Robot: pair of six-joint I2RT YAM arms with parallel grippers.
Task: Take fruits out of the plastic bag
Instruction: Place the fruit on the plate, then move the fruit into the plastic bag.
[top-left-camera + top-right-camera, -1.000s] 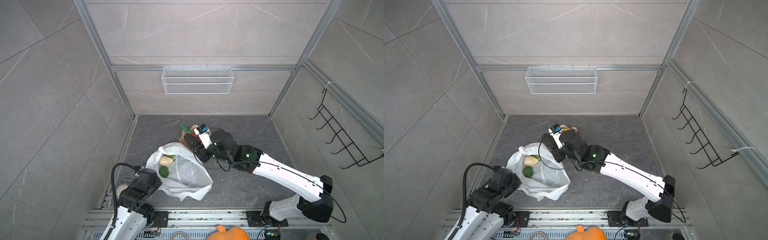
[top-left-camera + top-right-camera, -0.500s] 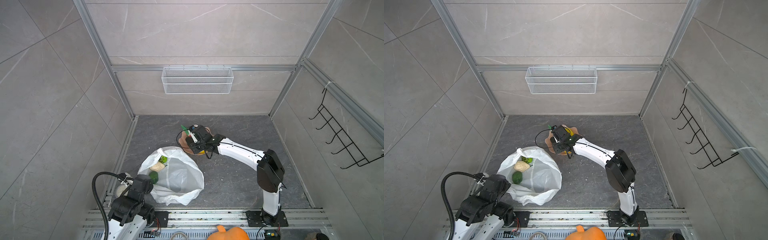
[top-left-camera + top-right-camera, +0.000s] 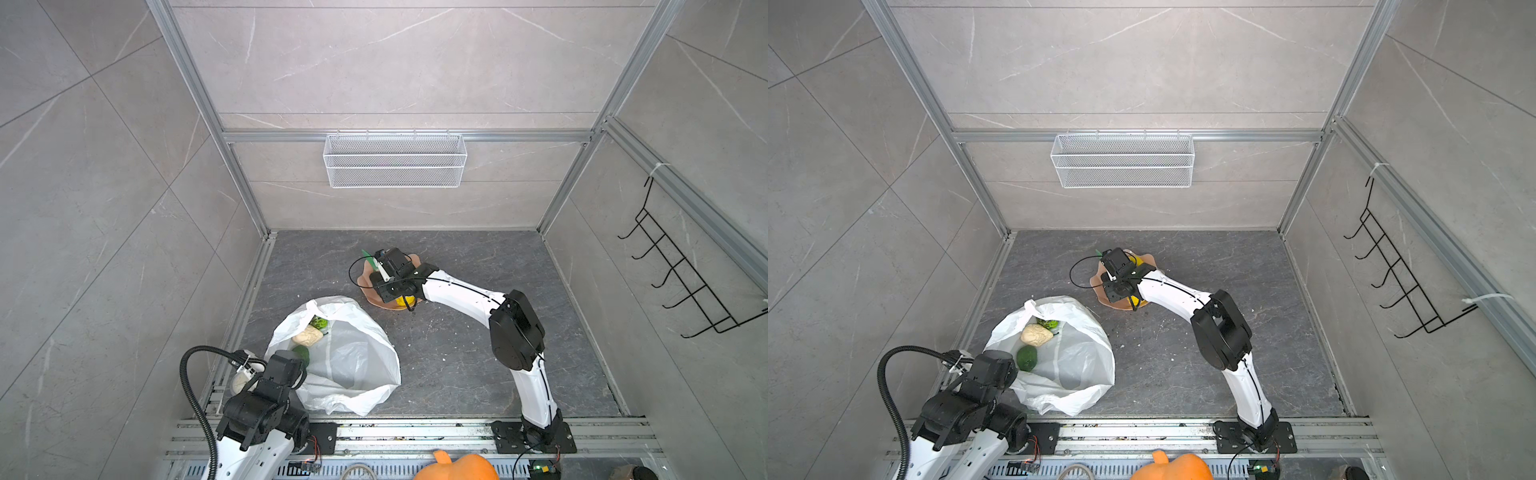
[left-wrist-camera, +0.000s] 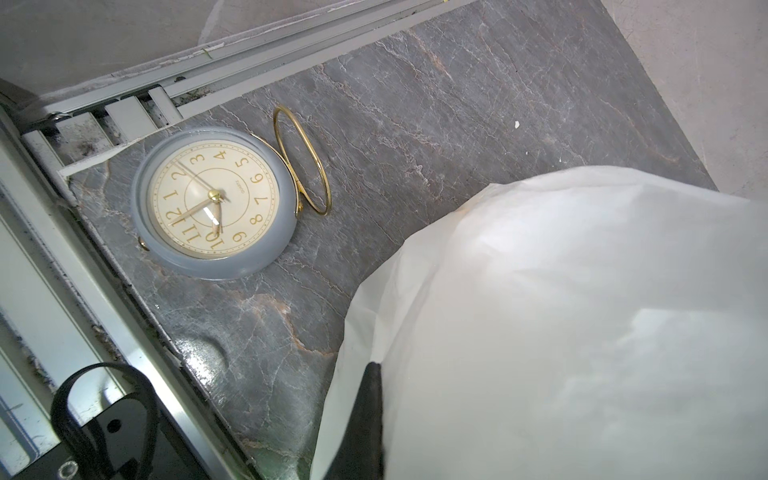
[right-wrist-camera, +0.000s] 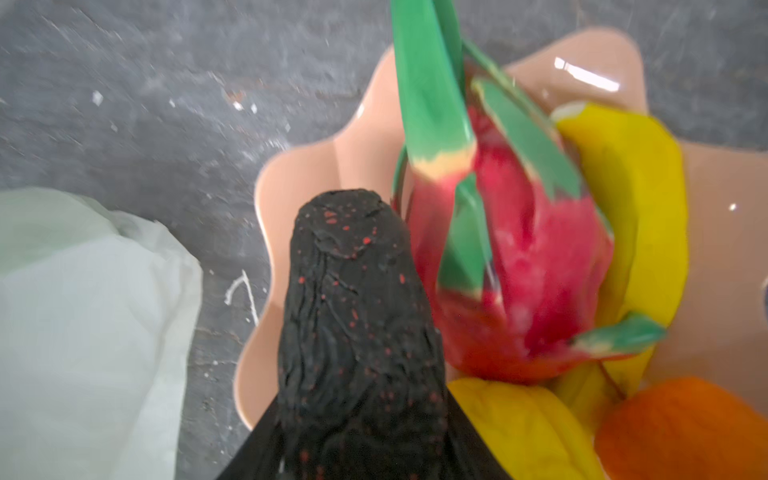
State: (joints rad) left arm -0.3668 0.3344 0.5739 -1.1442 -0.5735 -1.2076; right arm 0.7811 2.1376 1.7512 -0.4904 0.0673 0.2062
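Observation:
The plastic bag (image 3: 353,365) lies open at the front left, white and crinkly. In both top views a beige fruit (image 3: 1037,334), a dark green one (image 3: 1027,358) and a light green one (image 3: 1047,323) sit inside it. My left gripper (image 4: 372,370) is shut on the bag's near rim, with film folded round its finger. My right gripper (image 5: 478,249) is low over the peach bowl (image 3: 365,279), shut on a dark, wrinkled avocado. A red dragon fruit lies in the bowl beside it. A banana (image 5: 640,216), a lemon (image 5: 519,428) and an orange (image 5: 685,428) lie in the bowl.
A grey-rimmed clock (image 4: 214,203) with a brass loop lies beside the bag by the left rail. An orange pumpkin (image 3: 457,467) sits at the front edge. A wire basket (image 3: 395,160) hangs on the back wall and a black hook rack (image 3: 681,270) on the right wall.
My right arm has come down from high above the floor to the bowl, avocado still in its jaws. My left arm has risen slightly and moved left with the bag's rim.

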